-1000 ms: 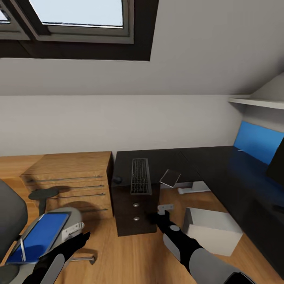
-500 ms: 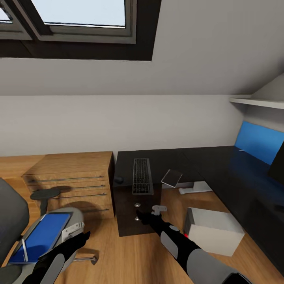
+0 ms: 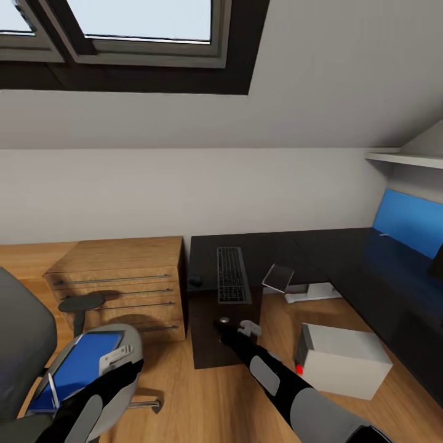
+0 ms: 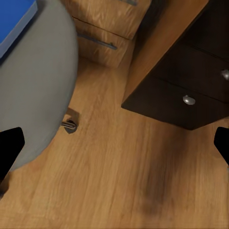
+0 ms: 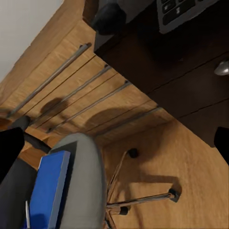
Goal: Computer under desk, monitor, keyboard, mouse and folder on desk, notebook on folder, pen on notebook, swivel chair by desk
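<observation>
Left gripper, fingers spread wide, hovers at 7 o'clock beside the swivel chair carrying folder and pen. Right gripper, also wide, has advanced toward the desk drawers. Keyboard, mouse at 12 o'clock; computer at 3.

From the head we look forward and down across the desk, the wooden dresser and the swivel chair, with a skylight above. Our left wrist camera faces steeply down, close to the floor, the chair seat and the drawer unit. Our right wrist camera looks at the dresser, chair and desk edge. All three views share chair and drawers.
</observation>
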You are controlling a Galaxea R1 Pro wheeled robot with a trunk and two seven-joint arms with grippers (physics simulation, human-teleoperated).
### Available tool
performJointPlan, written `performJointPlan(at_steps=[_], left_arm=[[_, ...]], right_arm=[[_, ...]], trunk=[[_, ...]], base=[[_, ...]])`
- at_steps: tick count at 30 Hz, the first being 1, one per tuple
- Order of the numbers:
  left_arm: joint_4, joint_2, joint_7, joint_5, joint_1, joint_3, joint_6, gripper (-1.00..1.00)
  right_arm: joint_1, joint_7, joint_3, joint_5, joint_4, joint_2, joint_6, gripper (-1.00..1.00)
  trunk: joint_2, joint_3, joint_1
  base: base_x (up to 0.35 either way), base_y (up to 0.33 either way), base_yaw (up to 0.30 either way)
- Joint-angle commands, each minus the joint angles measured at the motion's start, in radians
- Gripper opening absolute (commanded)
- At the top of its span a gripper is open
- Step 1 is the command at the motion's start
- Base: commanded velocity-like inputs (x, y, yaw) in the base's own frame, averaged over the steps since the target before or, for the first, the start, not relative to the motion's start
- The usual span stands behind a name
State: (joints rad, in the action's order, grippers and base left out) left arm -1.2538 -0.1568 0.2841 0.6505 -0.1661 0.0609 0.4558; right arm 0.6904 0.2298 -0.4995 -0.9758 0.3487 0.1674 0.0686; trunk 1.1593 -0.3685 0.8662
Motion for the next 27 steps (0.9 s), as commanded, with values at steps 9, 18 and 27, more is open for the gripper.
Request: performJointPlan(at_steps=[9,18,27], left_arm=[[-0.046,0.0,0.015,0.013,0.0,0.01,0.004,1.0],[-0.055,0.0,0.016,0.015,-0.001,0.011,0.006,1.0],[-0.057,0.0,0.017,0.014,0.0,0.014,0.006,1.0]], right_arm=[[0.001,0.002,-0.005,-0.28,-0.005,-0.003,0.013,1.0],[0.001,0.005,-0.008,-0.346,-0.005,-0.007,0.164,1.0],[-0.006,0.001,-0.018,-0.355,-0.007,-0.001,0.424,1.0]], trunk=[[0.036,-0.017,0.019],[0.099,-0.045,0.054],[0.162,-0.073,0.088]], base=[[0.0,0.012,0.0],[0.0,0.001,0.0],[0.0,0.0,0.0]])
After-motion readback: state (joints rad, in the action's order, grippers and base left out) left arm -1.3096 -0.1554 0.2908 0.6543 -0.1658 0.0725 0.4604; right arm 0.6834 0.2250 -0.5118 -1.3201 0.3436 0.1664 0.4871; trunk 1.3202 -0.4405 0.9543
